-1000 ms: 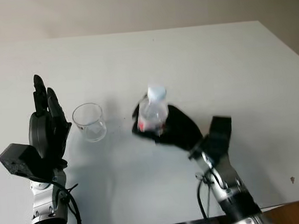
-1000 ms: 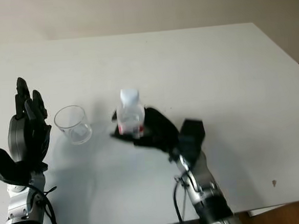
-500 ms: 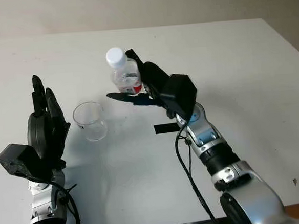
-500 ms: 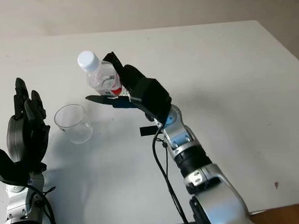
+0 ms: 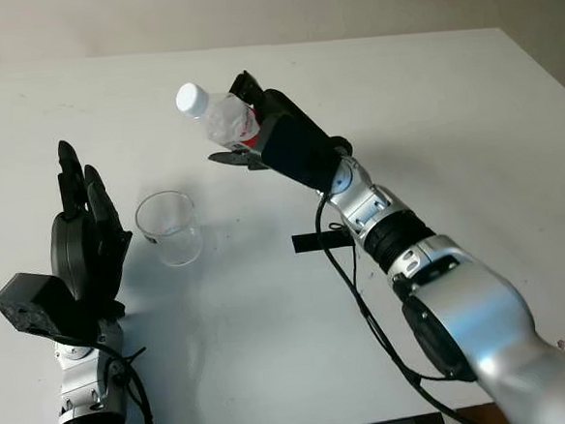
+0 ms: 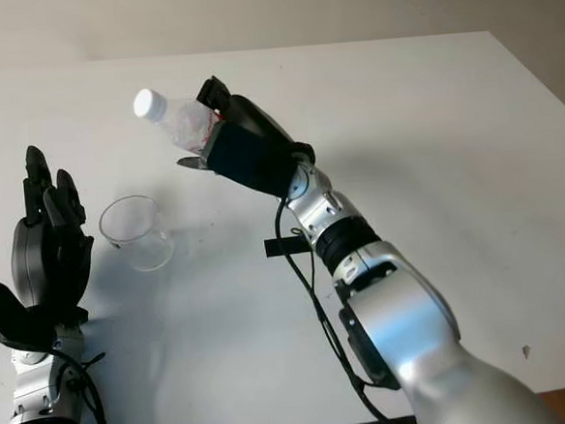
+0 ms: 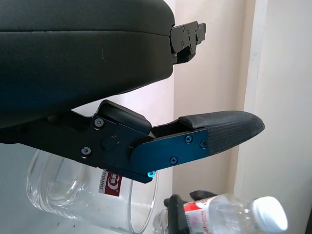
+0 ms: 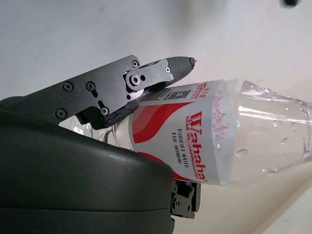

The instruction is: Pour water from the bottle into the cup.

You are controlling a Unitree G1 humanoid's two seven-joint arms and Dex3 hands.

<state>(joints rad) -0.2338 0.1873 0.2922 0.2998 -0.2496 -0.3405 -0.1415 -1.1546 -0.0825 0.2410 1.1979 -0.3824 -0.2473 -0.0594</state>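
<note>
A clear plastic water bottle (image 5: 220,115) with a white cap and red label is held in the air, tilted with its cap toward the left, above and to the right of the cup. My right hand (image 5: 276,140) is shut on the bottle; its fingers (image 8: 146,73) wrap the label. The empty clear cup (image 5: 170,227) stands upright on the white table (image 5: 431,114), left of centre. My left hand (image 5: 86,247) is open and raised just left of the cup, apart from it. In the left wrist view the cup (image 7: 73,195) and the bottle (image 7: 229,214) appear past the left hand.
A small black strip (image 5: 314,241) lies on the table right of the cup, under the right forearm. The table's right and far edges border a wall and floor.
The right hand has lifted the bottle off the table, carried it up and to the left, and tilted its cap toward the cup. The left hand and cup have stayed put.
</note>
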